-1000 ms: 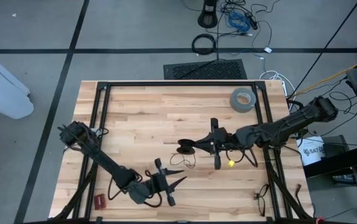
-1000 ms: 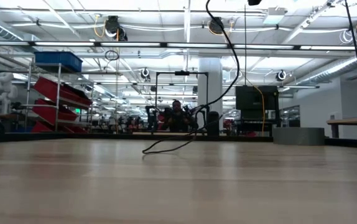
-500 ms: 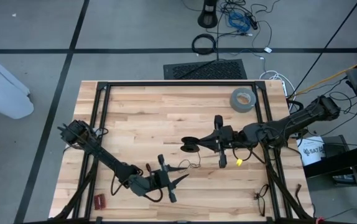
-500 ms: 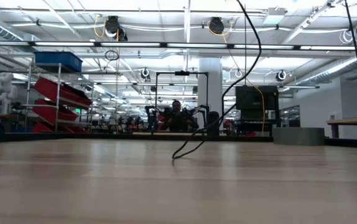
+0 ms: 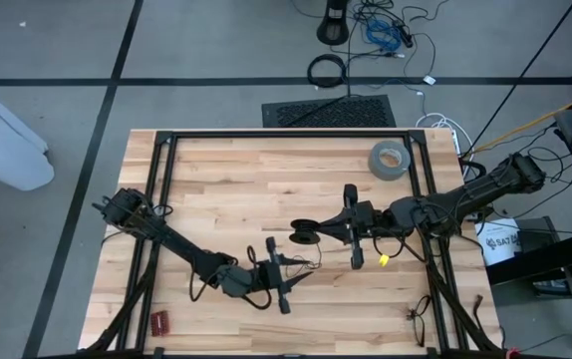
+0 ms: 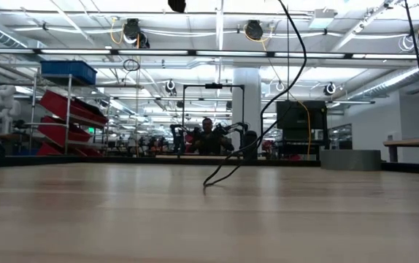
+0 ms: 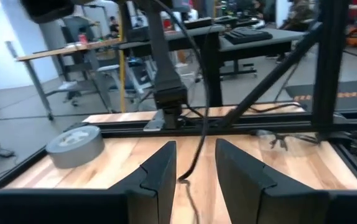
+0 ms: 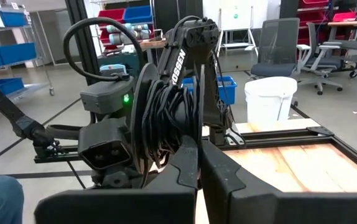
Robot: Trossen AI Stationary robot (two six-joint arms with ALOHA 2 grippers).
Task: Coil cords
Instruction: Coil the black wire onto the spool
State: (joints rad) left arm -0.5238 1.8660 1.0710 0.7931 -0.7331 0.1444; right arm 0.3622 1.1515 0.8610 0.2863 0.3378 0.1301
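Cord (image 6: 257, 139) runs out of the low view's top edge; what holds it up there is cut off. From above, cord (image 5: 309, 261) just beyond the left claw (image 5: 288, 276) is too thin to trace. Left wrist: cord (image 7: 197, 134) passes between fingers (image 7: 160, 174), contact unclear. Right claw (image 8: 199, 163): coil (image 8: 169, 121) end hidden behind fingers.

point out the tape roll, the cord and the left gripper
tape roll (image 5: 389, 159), high view, its grey ring.
cord (image 6: 228, 166), low view, thin strand above the tabletop.
left gripper (image 7: 196, 167), left wrist view, gap between its fingertips.
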